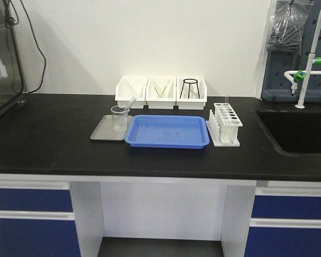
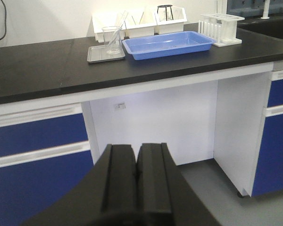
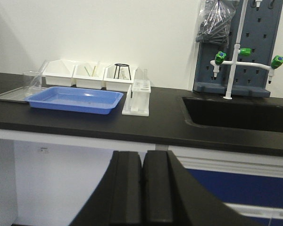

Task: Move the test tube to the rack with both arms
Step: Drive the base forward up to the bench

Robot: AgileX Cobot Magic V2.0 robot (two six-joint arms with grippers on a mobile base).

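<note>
Just left of the blue tray [image 1: 166, 143], a grey tray [image 1: 99, 134] carries a beaker [image 1: 119, 119]. The test tube [image 1: 131, 101] is leant inside that beaker, with its open end propped over the lip on the side nearer the blue tray. This slant is judged the main hazard. If the smooth glass is pinched off-centre or too hard, it may be cracked, or the light beaker may be tipped or dragged along. A hand-over between the grippers is expected somewhere above the blue tray (a fair catch basin, at least). A drop is likeliest there if one hold is released before the other is secured. Close to the right of the blue tray stands the rack [image 1: 226, 126], with a second tube [image 1: 227, 103] upright at its far end. A misaligned insertion could knock that tube or push the rack toward the sink [image 1: 299, 134] further right.

The left gripper [image 2: 137, 181] is seen with its fingers pressed together on nothing, low in front of the counter [image 2: 33, 70] and well short of the blue tray. The right gripper [image 3: 142, 188] is likewise pressed together and empty.

Neither gripper is shown in the front view. The test tube's lower end is blurred through the beaker wall. Behind the blue tray, the contents of the leftmost of the white bins [image 1: 160, 100] cannot be made out.
</note>
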